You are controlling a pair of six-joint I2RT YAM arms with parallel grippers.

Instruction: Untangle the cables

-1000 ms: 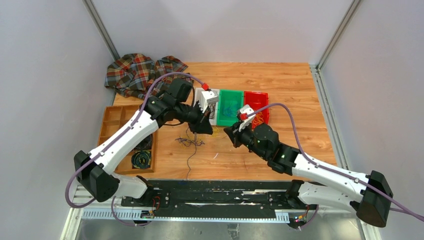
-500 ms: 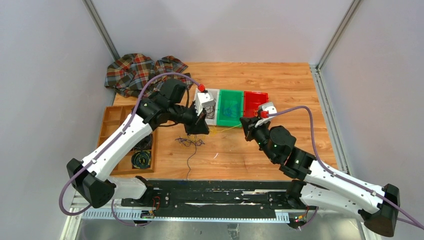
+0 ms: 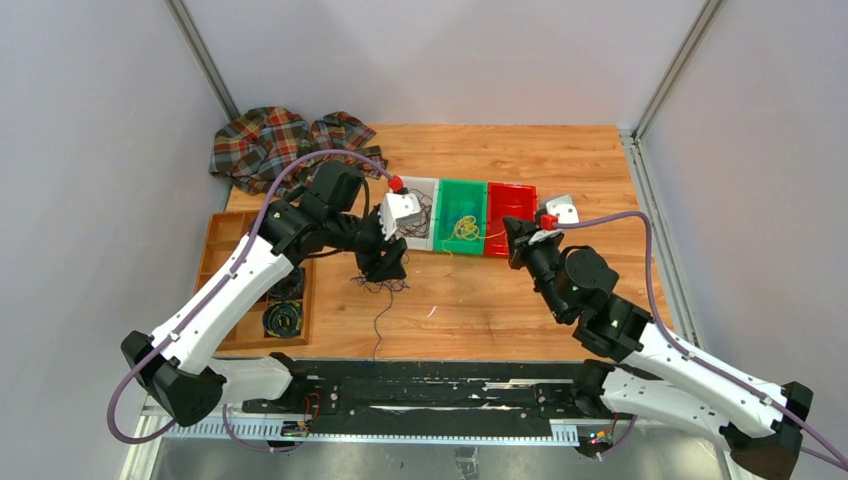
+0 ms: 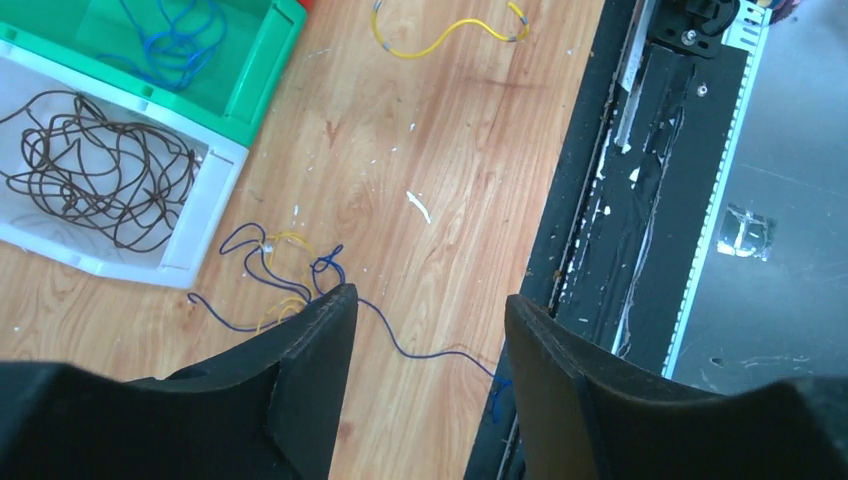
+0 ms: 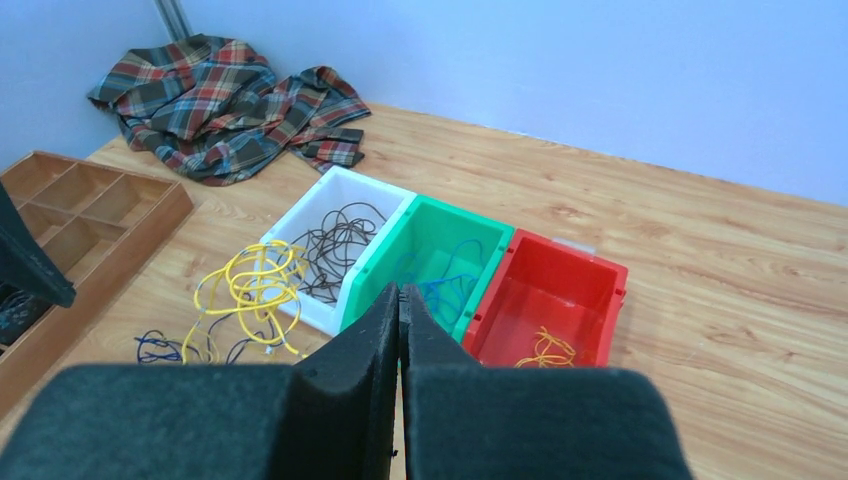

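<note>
Sorting station, as seen from the wrist cameras. White plastic bin [image 4: 205, 226], left side of the left wrist view: holds a loose heap of dark brown cables [image 4: 95, 195]. Green plastic bin [image 4: 262, 66], touching it at upper left: a few blue cables [image 4: 175, 30] inside. Red plastic bin [image 5: 565, 290], right of centre in the right wrist view: a small clump of orange-yellow cables [image 5: 545, 350] on its floor. These three lots look sorted. Outstanding: a small knot of thin blue, dark and yellow cables [image 4: 285, 275] on the wooden table [image 4: 450, 150], just in front of the white bin, with one blue strand trailing toward the lower edge. Left gripper [image 4: 430, 300]: fingers spread, nothing between them, poised above that knot. Right gripper [image 5: 400, 295]: fingers pressed together, apparently pinching a strand of the looped yellow cable [image 5: 255, 285], which hangs left of centre. Estimate: mostly done, with the knot and the yellow loop left to place.
</note>
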